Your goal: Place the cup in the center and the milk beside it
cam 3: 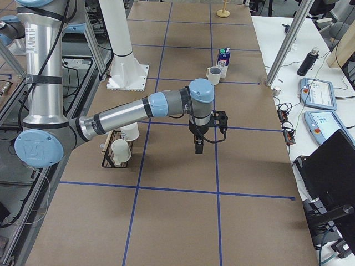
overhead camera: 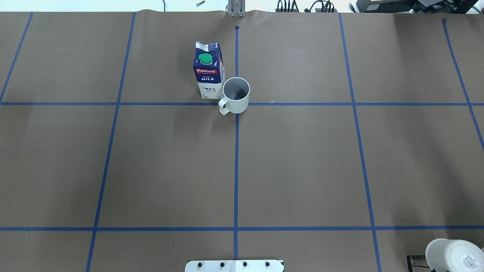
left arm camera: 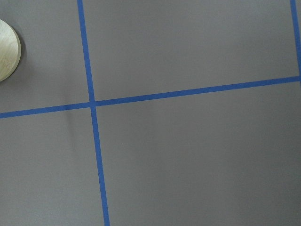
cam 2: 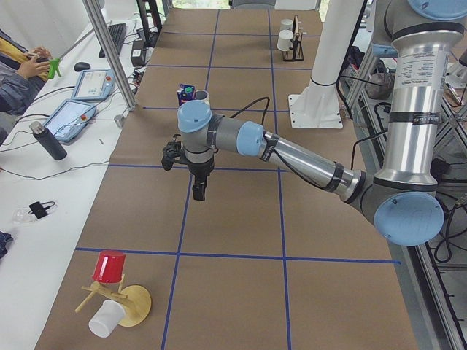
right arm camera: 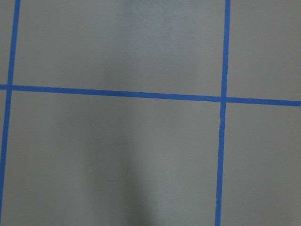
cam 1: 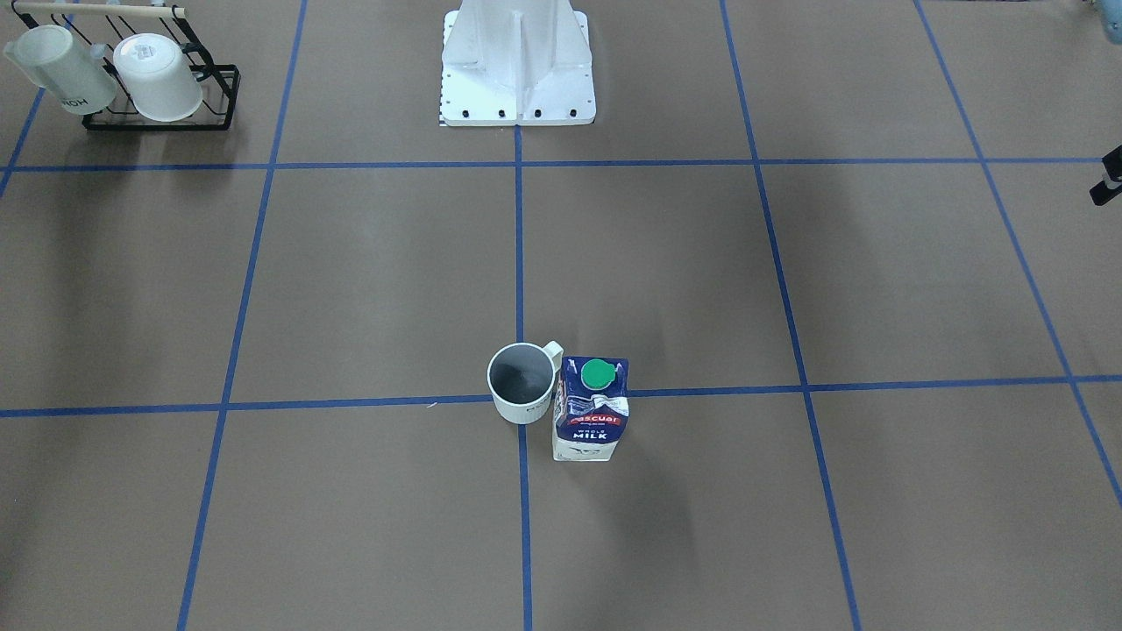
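Note:
The cup point(cam 1: 523, 383), a small white mug with a dark grey inside, stands upright where the blue tape lines cross at the table's middle; it also shows in the overhead view point(overhead camera: 236, 95). The milk point(cam 1: 593, 412), a dark-blue and white carton with a green cap, stands upright right beside it, and also shows in the overhead view point(overhead camera: 208, 71). My left gripper point(cam 2: 198, 191) hangs above bare table, far from both. My right gripper point(cam 3: 198, 148) likewise hangs above bare table. Neither holds anything; I cannot tell whether they are open or shut.
A black wire rack point(cam 1: 162, 109) with two all-white mugs stands near the robot's right side. The white robot base point(cam 1: 517, 70) is at the table's edge. A wooden stand with a red cup point(cam 2: 109, 266) sits at the left end; its round foot point(left arm camera: 7, 56) shows below the left wrist.

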